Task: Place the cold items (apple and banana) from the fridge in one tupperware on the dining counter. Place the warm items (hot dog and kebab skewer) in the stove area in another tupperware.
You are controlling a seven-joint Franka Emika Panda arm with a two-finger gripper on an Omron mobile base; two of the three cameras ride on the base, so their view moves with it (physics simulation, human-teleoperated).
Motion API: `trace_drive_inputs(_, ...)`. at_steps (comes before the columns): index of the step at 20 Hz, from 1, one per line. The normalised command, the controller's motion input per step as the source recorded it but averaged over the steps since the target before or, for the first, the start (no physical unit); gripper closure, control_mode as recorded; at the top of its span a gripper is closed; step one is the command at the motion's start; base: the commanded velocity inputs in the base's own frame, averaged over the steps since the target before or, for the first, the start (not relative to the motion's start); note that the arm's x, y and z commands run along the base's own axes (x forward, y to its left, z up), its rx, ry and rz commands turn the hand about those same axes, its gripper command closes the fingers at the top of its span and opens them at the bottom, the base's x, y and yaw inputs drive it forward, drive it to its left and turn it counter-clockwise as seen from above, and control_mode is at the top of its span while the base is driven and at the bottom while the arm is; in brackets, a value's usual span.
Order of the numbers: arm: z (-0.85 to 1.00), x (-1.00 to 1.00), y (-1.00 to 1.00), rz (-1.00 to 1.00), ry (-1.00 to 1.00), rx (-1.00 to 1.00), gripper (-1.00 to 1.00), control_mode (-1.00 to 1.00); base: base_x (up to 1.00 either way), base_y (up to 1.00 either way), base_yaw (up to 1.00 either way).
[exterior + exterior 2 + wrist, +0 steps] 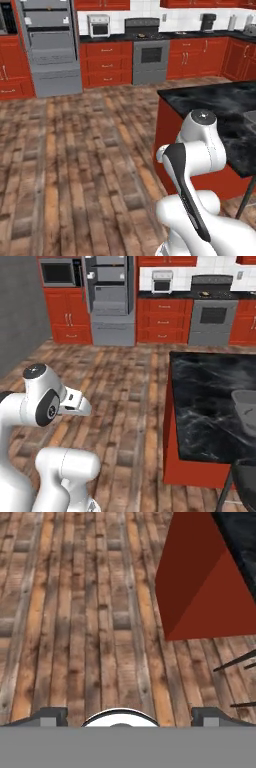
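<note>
While my arm sits folded low over the base, I see the claw (128, 717) in the hand view with its two dark fingertips (50, 716) standing far apart at the bottom edge, wide open with nothing between them. It points down at the wooden plank floor (75, 612), beside the red corner of the island (200, 587).

From the left base view, the black marble tabletop (215, 105) of the dining island lies just to the right of my arm, and a grey tupperware (250, 120) sits at its right edge, cut off by the frame. The right base view shows that same tupperware (246, 408) resting on the tabletop near its far right side, with a dark chair (245, 481) just in front of the island.

Across the floor, against the back wall, the fridge (50, 45) stands with its doors open and its shelves showing; I cannot make out the apple or banana in it. The stove (150, 55) sits further right among red cabinets (105, 62), with something small on its top that I cannot identify.
</note>
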Motion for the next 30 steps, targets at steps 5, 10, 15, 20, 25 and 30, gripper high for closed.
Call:
trace_drive_inputs(5, 0.0, 0.0, 0.0, 0.0, 0.0, 0.0, -1.0, 1.0, 0.99, 0.97, -0.02)
trace_drive_inputs(10, 0.0, 0.0, 0.0, 0.0, 0.0, 0.0, -1.0, 1.0, 1.0, 0.82, -0.02)
trace_drive_inputs(15, 0.0, 0.0, 0.0, 0.0, 0.0, 0.0, -1.0, 1.0, 1.0, 0.64, -0.01)
trace_drive_inputs(20, 0.0, 0.0, 0.0, 0.0, 0.0, 0.0, -1.0, 1.0, 1.0, 0.36, -0.05)
trace_drive_inputs(25, 0.0, 0.0, 0.0, 0.0, 0.0, 0.0, -1.0, 1.0, 1.0, 0.24, -0.06)
trace_drive_inputs(30, 0.0, 0.0, 0.0, 0.0, 0.0, 0.0, -1.0, 1.0, 1.0, 0.5, -0.06)
